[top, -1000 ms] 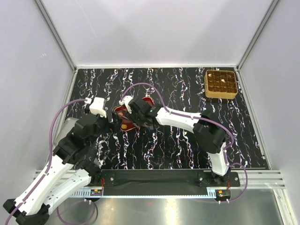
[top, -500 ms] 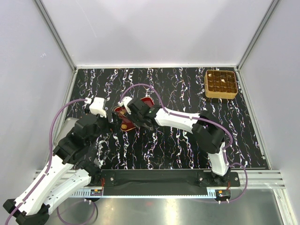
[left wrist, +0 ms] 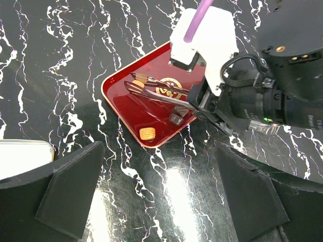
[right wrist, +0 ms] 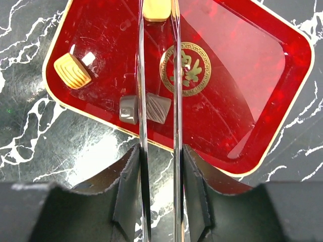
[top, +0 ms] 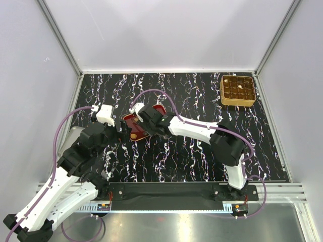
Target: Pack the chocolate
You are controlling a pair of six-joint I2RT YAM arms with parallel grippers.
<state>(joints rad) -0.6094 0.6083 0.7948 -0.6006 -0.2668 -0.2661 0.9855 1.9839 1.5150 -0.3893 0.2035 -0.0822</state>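
Red tray [right wrist: 242,75] bears a gold emblem [right wrist: 185,69], its characters unreadable; right pincer [right wrist: 157,6] narrowly clasps a tan chocolate [right wrist: 157,12] at frame top; left pincer [left wrist: 161,189] gapes wide.

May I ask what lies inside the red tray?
Four chocolates: a ribbed tan one, two dark ones side by side, a pale one between the right gripper's fingers. The fingers cover thin strips of tray floor.
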